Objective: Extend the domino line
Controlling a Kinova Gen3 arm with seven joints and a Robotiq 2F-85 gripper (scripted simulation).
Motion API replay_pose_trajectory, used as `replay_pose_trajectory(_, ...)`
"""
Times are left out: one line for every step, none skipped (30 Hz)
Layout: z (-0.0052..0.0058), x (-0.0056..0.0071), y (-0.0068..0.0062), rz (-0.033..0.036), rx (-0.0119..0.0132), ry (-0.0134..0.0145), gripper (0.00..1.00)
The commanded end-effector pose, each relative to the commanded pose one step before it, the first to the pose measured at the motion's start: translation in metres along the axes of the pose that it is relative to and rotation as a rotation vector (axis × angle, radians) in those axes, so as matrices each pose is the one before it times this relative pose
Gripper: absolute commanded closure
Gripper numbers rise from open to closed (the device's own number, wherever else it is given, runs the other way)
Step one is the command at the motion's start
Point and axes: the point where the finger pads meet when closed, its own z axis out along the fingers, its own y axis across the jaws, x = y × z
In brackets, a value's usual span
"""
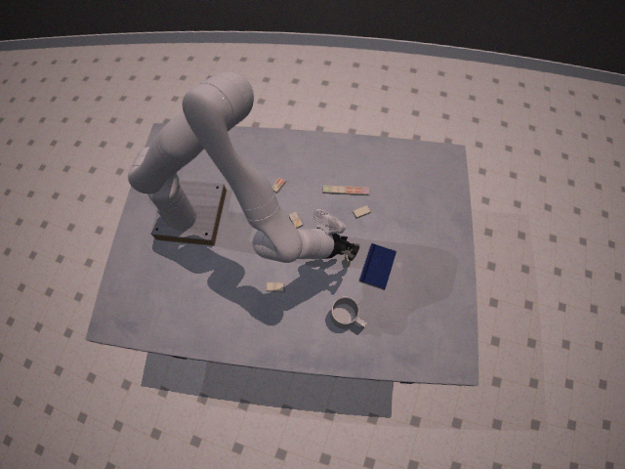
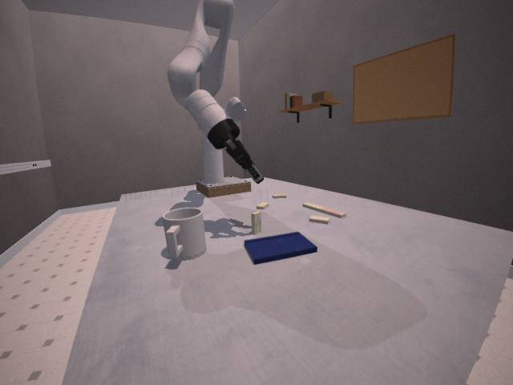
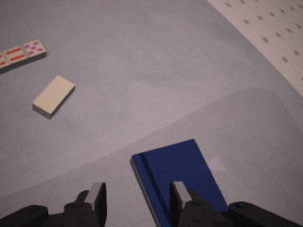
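Observation:
The line lies flat; its right end in the top view has magenta pips, its left end greenish ones. A plain-backed domino lies near that right end. A domino stands upright, greenish marks on its face. One domino shows orange marks, another red ones. A pale domino lies at the front; its marks are unclear. My gripper is part-open and empty, above the table near the upright domino.
A blue book lies just right of the upright domino in the top view. A grey mug stands in front of the upright domino there. The arm's wooden base is at the left.

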Motion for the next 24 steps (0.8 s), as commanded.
replay_pose_trajectory(0.00012,0.00164,0.00016,-0.03126,0.03477,-0.04650,0.53)
replay_pose_trajectory(0.00000,0.00000,0.00000,0.00000,0.00000,0.00000,0.53)
replay_pose_trajectory(-0.00012,0.00010,0.00043,-0.00897,0.00505,-0.01196,0.53)
replay_pose_trajectory(0.00008,0.00018,0.00012,-0.00880,0.00601,-0.01123,0.53)
replay_pose_trajectory(0.00036,0.00028,-0.00031,-0.00858,0.00736,-0.01037,0.53)
replay_pose_trajectory(0.00029,0.00025,-0.00022,-0.00855,0.00705,-0.01053,0.53)
replay_pose_trajectory(0.00023,0.00022,-0.00014,-0.00852,0.00674,-0.01068,0.53)
replay_pose_trajectory(0.00016,0.00020,-0.00005,-0.00848,0.00642,-0.01081,0.53)
replay_pose_trajectory(0.00010,0.00017,0.00004,-0.00844,0.00610,-0.01093,0.53)
replay_pose_trajectory(0.00003,0.00015,0.00012,-0.00839,0.00578,-0.01104,0.53)
replay_pose_trajectory(-0.00004,0.00012,0.00020,-0.00834,0.00546,-0.01114,0.53)
replay_pose_trajectory(-0.00010,0.00010,0.00029,-0.00827,0.00514,-0.01122,0.53)
replay_pose_trajectory(-0.00017,0.00008,0.00037,-0.00821,0.00482,-0.01129,0.53)
replay_pose_trajectory(0.00034,0.00029,-0.00019,-0.00876,0.00708,-0.01034,0.53)
replay_pose_trajectory(0.00031,0.00027,-0.00017,-0.00870,0.00697,-0.01042,0.53)
replay_pose_trajectory(0.00024,0.00024,-0.00010,-0.00861,0.00671,-0.01054,0.53)
replay_pose_trajectory(0.00018,0.00022,-0.00004,-0.00851,0.00645,-0.01065,0.53)
replay_pose_trajectory(0.00000,0.00000,0.00000,0.00000,0.00000,0.00000,0.53)
replay_pose_trajectory(0.00000,0.00000,0.00000,0.00000,0.00000,0.00000,0.53)
replay_pose_trajectory(0.00011,0.00019,0.00001,-0.00840,0.00619,-0.01076,0.53)
replay_pose_trajectory(0.00005,0.00016,0.00007,-0.00829,0.00593,-0.01084,0.53)
replay_pose_trajectory(-0.00002,0.00014,0.00013,-0.00817,0.00566,-0.01092,0.53)
replay_pose_trajectory(-0.00008,0.00011,0.00019,-0.00805,0.00540,-0.01098,0.53)
replay_pose_trajectory(-0.00014,0.00009,0.00024,-0.00793,0.00514,-0.01103,0.53)
